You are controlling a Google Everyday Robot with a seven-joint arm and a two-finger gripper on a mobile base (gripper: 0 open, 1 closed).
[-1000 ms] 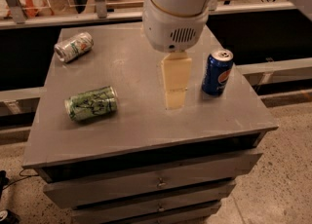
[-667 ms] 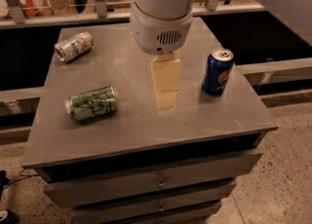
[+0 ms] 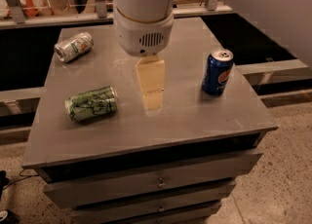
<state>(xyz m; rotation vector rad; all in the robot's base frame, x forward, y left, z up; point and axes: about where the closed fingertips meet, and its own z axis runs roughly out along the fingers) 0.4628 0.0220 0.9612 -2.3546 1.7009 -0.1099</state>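
Observation:
My gripper (image 3: pixel 151 96) hangs beige below the big white wrist housing (image 3: pixel 144 18), its tip high over the middle of the grey tabletop (image 3: pixel 195 121). It holds nothing that I can see. A green can (image 3: pixel 91 103) lies on its side to the gripper's left, about a can's length away. A blue Pepsi can (image 3: pixel 217 72) stands upright to its right, a little farther off. A silver can with green and orange print (image 3: pixel 73 46) lies on its side at the far left corner.
The table is a cabinet with drawers (image 3: pixel 156 184) below its front edge. Metal rails and shelving (image 3: pixel 29 18) run behind it, and a low shelf (image 3: pixel 273 67) stands to the right. Speckled floor (image 3: pixel 282 179) lies at the lower right.
The arm and gripper have moved left across the tabletop, away from the Pepsi can and toward the middle. None of the cans has moved.

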